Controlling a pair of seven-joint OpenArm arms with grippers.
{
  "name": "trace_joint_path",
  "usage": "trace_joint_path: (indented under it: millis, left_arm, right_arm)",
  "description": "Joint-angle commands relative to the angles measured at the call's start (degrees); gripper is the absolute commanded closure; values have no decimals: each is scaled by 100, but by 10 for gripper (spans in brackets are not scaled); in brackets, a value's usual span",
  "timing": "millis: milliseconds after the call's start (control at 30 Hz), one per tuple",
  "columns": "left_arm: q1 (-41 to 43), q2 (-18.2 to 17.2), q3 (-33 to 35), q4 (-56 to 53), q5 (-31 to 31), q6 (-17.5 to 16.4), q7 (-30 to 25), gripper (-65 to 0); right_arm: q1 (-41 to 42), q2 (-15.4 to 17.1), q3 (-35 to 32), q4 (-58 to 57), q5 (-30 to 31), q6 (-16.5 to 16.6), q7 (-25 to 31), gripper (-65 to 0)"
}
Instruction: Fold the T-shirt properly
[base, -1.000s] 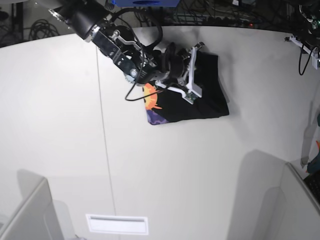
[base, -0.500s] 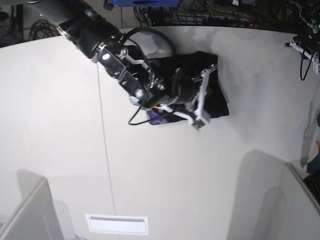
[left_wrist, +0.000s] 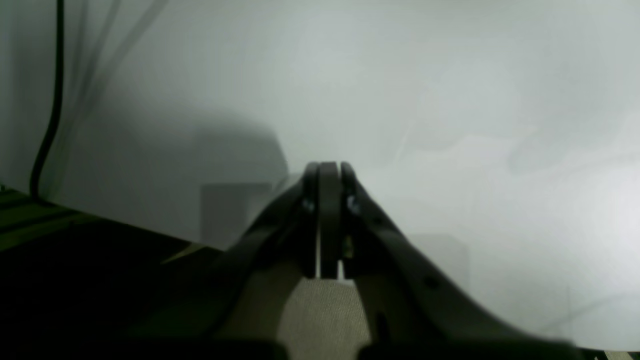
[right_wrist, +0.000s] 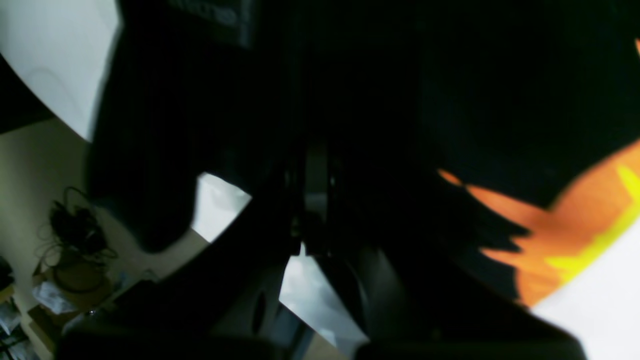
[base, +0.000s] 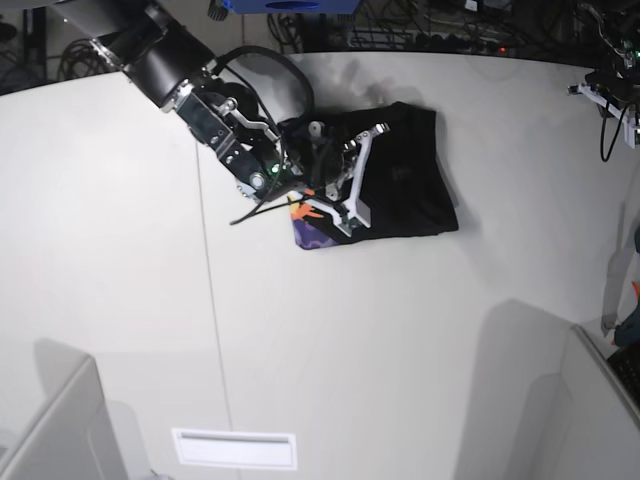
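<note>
The black T-shirt (base: 405, 185) lies in a folded bundle at the back middle of the white table (base: 330, 340). Its orange, yellow and purple print (base: 312, 226) shows at the front left corner. My right gripper (base: 350, 180) is over the bundle's left part. In the right wrist view the right gripper (right_wrist: 316, 165) has its jaws together with black cloth (right_wrist: 350, 75) draped around them, the orange-yellow print (right_wrist: 575, 225) at the right, and the room showing beneath a raised edge. My left gripper (left_wrist: 327, 167) is shut and empty, facing a blurred pale surface.
A thin seam (base: 210, 300) runs front to back across the table's left part. A white label (base: 235, 448) lies at the front edge. Grey panels stand at the front left (base: 55, 430) and front right (base: 590, 410). Cables (base: 420, 30) lie behind the table.
My right arm swung out over the shirt's front edge, then drew back down and to the left. The print corner, partly covered half a second ago, shows more clearly.
</note>
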Motion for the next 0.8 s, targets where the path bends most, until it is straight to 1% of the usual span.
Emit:
trace_joint_path:
  millis: [0,33,133,233,300,367,433,533,600,633,700,767]
  left_arm:
    - [7,-99,-32,98,-28,-28,-65,0]
    - [7,-99,-32,124,-28,-28,-65,0]
    - [7,-99,-23,124,-28,-28,-65,0]
    - [7,-90,-23,133,-28,-28,-65,0]
    - [7,-82,-23,133,-28,-28,-65,0]
    - [7,-64,-14,133,-28,-28,-65,0]
    - [7,-2,12,133,-28,-28,-65,0]
    - [69,-11,469,142,-28,-28,-65,0]
    - [69,15,733,230,-28,-28,-65,0]
    - [69,68,838,318,-28,-28,-65,0]
    - [60,253,882,494,-28,-28,-65,0]
    - [60,340,918,705,-28,-28,-65,0]
  right_arm:
    - [132,-92,-149,77,78,30,104,0]
    - [168,-162,-281,77,87,30,113,0]
    - [255,-576,-563,-125,78,21,104,0]
    - [361,-1077,-589,-573,78,21,130,0]
    - [475,-1297,-598,-767,78,21,271,0]
    - [546,-1411,-598,-863,78,30,403,0]
    - [625,-1420,-598,-828,87,30,456,0]
    - [660,-1384,-554,-573,78,30,429,0]
    - [686,-1165,-483,-336,78,-5,456,0]
    - [713,-1094,-343,-283,78,-5,456,0]
    - [713,-1068,-79,-301,78,-5,473,0]
    - [757,-1086,79,-512,69,-5,482,0]
